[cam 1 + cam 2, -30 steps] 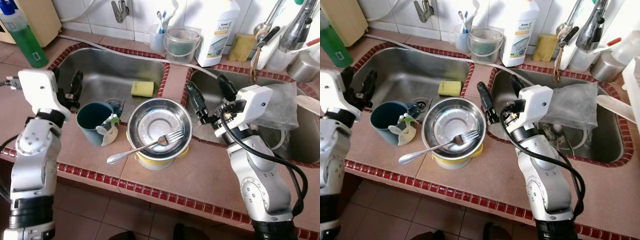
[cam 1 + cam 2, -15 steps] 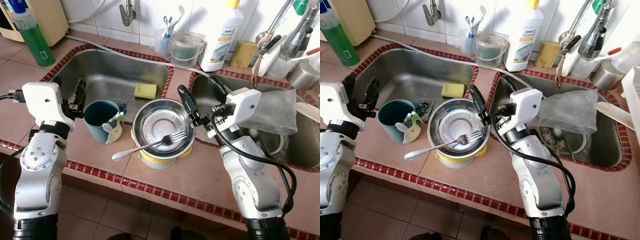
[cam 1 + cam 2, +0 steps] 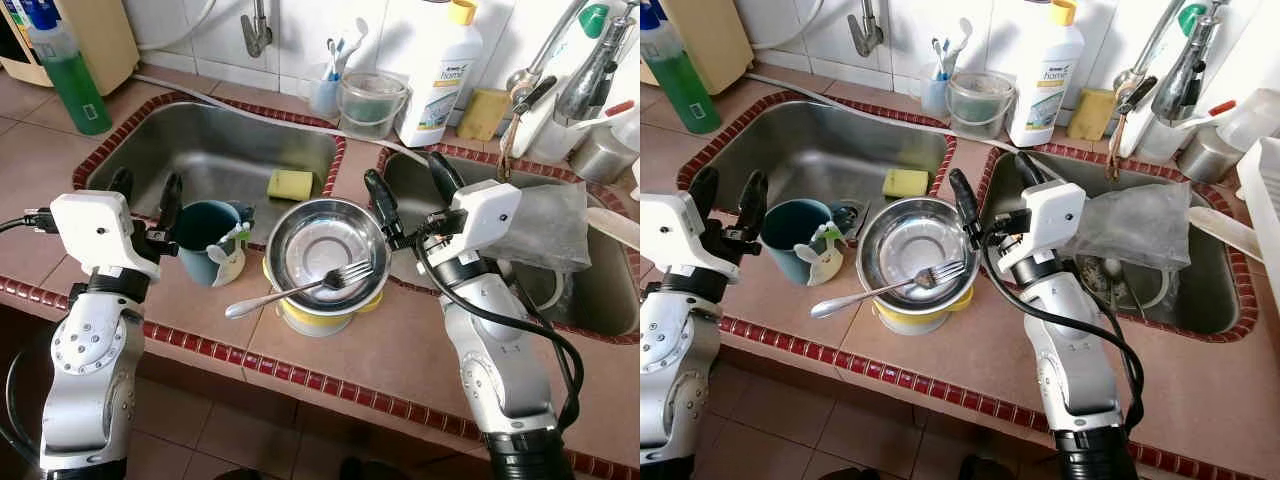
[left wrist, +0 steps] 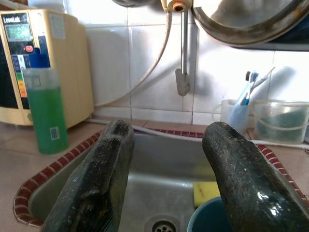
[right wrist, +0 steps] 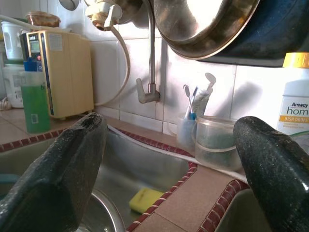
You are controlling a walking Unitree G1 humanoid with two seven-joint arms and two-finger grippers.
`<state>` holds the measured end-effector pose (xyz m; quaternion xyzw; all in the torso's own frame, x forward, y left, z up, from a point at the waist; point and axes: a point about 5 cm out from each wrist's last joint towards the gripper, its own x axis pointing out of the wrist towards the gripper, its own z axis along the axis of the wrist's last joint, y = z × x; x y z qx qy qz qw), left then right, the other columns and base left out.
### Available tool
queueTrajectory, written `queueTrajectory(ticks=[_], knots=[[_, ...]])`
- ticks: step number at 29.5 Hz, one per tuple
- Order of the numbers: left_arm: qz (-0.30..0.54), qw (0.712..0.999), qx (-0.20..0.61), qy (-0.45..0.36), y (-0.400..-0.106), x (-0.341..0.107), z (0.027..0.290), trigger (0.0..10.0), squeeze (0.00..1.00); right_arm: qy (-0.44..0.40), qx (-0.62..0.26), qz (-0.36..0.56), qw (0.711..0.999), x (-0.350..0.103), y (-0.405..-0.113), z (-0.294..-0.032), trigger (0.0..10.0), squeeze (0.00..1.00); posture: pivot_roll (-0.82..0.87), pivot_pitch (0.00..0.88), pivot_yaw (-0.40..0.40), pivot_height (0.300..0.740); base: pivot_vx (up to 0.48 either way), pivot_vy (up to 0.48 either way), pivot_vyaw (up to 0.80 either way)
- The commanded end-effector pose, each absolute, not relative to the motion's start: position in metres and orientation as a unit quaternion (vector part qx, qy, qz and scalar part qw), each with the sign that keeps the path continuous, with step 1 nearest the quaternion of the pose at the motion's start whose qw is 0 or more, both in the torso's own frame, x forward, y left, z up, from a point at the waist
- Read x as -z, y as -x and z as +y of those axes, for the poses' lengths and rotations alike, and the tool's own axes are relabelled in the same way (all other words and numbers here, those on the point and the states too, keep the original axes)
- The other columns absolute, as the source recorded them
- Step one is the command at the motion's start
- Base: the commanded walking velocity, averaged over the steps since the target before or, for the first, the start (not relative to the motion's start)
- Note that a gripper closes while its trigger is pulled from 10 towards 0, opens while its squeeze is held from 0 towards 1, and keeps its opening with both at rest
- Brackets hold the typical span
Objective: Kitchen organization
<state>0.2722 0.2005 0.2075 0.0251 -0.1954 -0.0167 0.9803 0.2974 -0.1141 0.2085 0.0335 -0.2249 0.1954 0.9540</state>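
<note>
Steel bowl (image 3: 325, 255) is sitting on top of a yellow container (image 3: 318, 314) on the tiled counter (image 3: 400, 350), on the strip in front of the divider between the two sinks. A fork (image 3: 290, 291) is lying across the bowl, tines inside, handle sticking out over the rim toward the robot's left. Right gripper (image 3: 408, 192) is hovering just beside the bowl's right rim, fingers spread wide, holding nothing; one finger (image 3: 380, 204) is sitting near the rim, touching or not I cannot tell. Teal mug (image 3: 205, 238) is standing just left of the bowl with a small white-and-green item (image 3: 226, 258) leaning against it. Left gripper (image 3: 145, 195) is hanging just left of the mug, fingers also apart and empty. Yellow sponge (image 3: 291, 184) is lying in the left sink (image 3: 190, 150). Grey plastic bag (image 3: 555, 220) is draping over the right sink (image 3: 600, 300). Behind: green soap bottle (image 3: 66, 78), toothbrush cup (image 3: 322, 92), clear plastic tub (image 3: 371, 103), white detergent bottle (image 3: 440, 75).
</note>
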Motion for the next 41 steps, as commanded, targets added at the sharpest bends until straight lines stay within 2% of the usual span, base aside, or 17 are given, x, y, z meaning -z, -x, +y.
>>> queueTrajectory(ticks=[1, 10, 16, 18, 26, 27, 41], knots=[[-0.201, 0.979, 0.028, -0.032, -0.27, -0.207, 0.201, 10.0, 0.0, -0.031, -0.183, -0.235, 0.954, -0.212, -0.3, -0.119, 10.0, 0.0, -0.02, 0.096, -0.034, 0.74, 0.0, 0.0, 0.0], [-0.193, 0.979, 0.052, -0.051, -0.262, -0.201, 0.208, 10.0, 0.0, -0.025, -0.202, -0.223, 0.953, -0.206, -0.294, -0.118, 10.0, 0.0, -0.02, 0.114, -0.039, 0.74, 0.0, 0.0, 0.0], [-0.19, 0.977, 0.068, -0.068, -0.257, -0.201, 0.21, 10.0, 0.0, -0.028, -0.264, -0.206, 0.942, -0.203, -0.276, -0.106, 10.0, 0.0, -0.02, 0.136, -0.045, 0.74, 0.0, 0.0, 0.0], [-0.19, 0.976, 0.074, -0.072, -0.254, -0.202, 0.209, 10.0, 0.0, -0.034, -0.306, -0.192, 0.932, -0.201, -0.262, -0.102, 10.0, 0.0, -0.02, 0.146, -0.045, 0.74, 0.0, 0.0, 0.0], [-0.186, 0.975, 0.092, -0.075, -0.25, -0.201, 0.208, 10.0, 0.0, -0.05, -0.365, -0.165, 0.915, -0.202, -0.241, -0.101, 10.0, 0.0, -0.02, 0.16, -0.045, 0.74, 0.0, 0.0, 0.0], [-0.184, 0.973, 0.114, -0.083, -0.248, -0.199, 0.203, 10.0, 0.0, -0.05, -0.376, -0.155, 0.912, -0.201, -0.235, -0.103, 10.0, 0.0, -0.01, 0.165, -0.048, 0.74, 0.0, 0.0, 0.0], [-0.181, 0.96, 0.188, -0.105, -0.233, -0.195, 0.193, 10.0, 0.0, -0.039, -0.391, -0.13, 0.91, -0.201, -0.227, -0.111, 10.0, 0.0, -0.01, 0.164, -0.048, 0.74, 0.0, 0.0, 0.0]])
